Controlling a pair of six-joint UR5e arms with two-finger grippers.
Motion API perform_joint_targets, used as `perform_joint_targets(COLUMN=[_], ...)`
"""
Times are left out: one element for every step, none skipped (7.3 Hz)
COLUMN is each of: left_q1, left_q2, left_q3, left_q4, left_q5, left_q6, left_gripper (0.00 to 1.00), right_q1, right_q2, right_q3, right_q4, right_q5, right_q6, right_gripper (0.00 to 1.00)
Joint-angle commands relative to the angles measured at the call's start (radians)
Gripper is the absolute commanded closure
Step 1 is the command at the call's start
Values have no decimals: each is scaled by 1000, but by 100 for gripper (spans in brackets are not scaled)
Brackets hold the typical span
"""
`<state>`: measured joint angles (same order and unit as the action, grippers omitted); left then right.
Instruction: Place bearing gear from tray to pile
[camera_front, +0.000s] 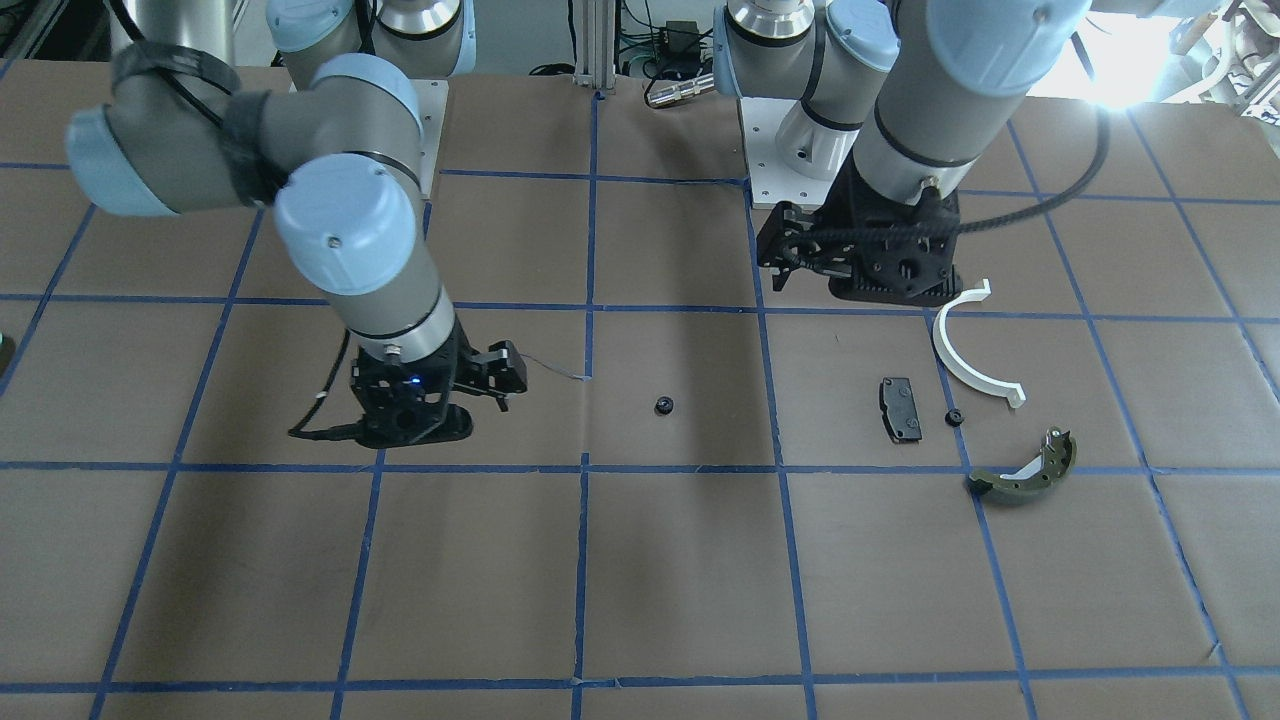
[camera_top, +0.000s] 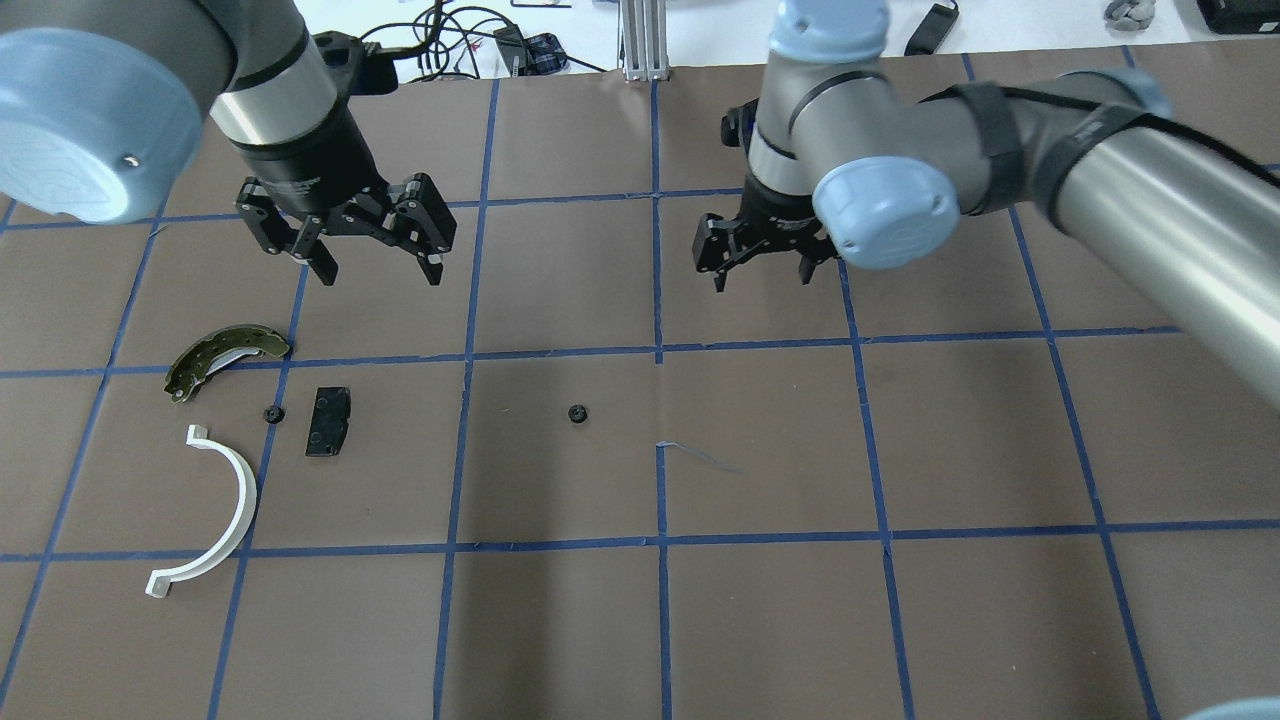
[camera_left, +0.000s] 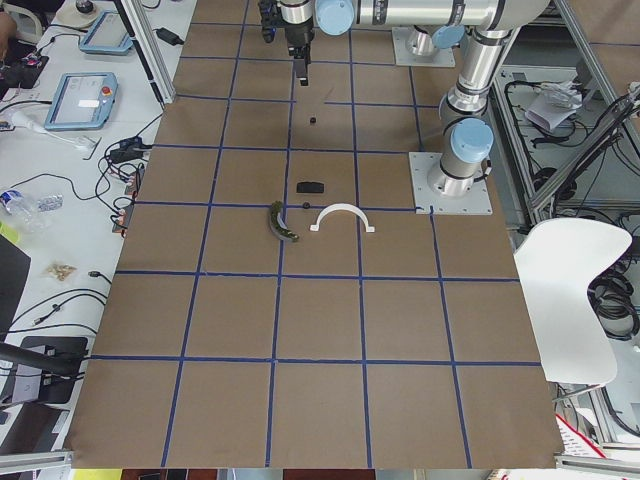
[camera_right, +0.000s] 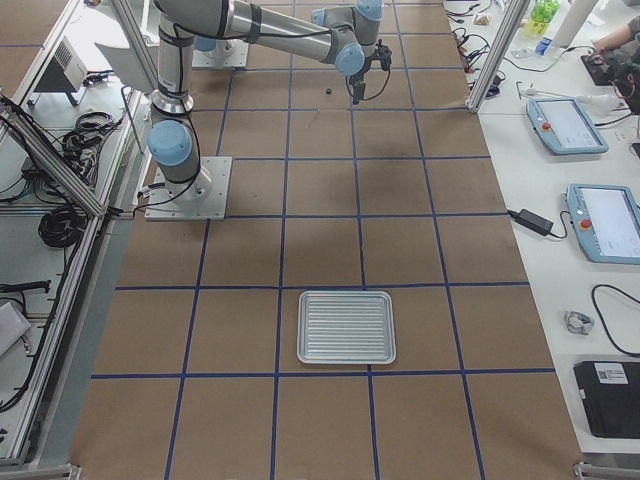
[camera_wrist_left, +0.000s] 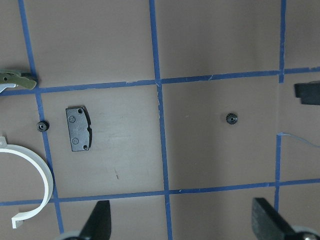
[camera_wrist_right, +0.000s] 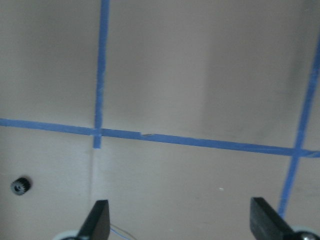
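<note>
A small black bearing gear (camera_top: 576, 413) lies alone on the brown table near the middle; it also shows in the front view (camera_front: 663, 405), the left wrist view (camera_wrist_left: 231, 118) and the right wrist view (camera_wrist_right: 20, 185). A second small black gear (camera_top: 272, 414) lies in the pile, between the olive-green brake shoe (camera_top: 222, 358), the black pad (camera_top: 329, 421) and the white half-ring (camera_top: 215, 515). My left gripper (camera_top: 375, 265) is open and empty, above and beyond the pile. My right gripper (camera_top: 760, 275) is open and empty, beyond and to the right of the lone gear.
The ribbed metal tray (camera_right: 347, 327) lies far off at the table's right end and holds nothing. A thin loose thread (camera_top: 700, 455) lies to the right of the lone gear. Blue tape lines grid the table.
</note>
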<state>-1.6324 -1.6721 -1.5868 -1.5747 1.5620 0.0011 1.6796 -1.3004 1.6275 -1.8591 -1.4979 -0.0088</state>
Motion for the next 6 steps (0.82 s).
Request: perform_joint_targets(left_q1=[-108,-142,-153,-167,-191,-208], left_q2=[-69,-95,-124,-153,-185,-208], left_q3=[-150,-224,-283,-312,-317,-317], left_q4=[239,359,481,549,574,578], left_q5=[9,10,4,1,3,10], left_q6=[-122,-160,-191,-203,-210,-211], left_gripper=[0,0,0,0,0,0], right_q1=[-136,-133,-130,-130,-129,-120], right_q2=[-130,-192,-259,-310,-333,-336], right_q3=[-1,-1,-3,-8,-14,-12], right_q4=[142,185,219,260,297,297], right_q5=[-30,-51,-51,-50,-48,-48], right_q6=[-144,-145,-143,-142,-134,-126], right_gripper=[0,0,0,0,0,0])
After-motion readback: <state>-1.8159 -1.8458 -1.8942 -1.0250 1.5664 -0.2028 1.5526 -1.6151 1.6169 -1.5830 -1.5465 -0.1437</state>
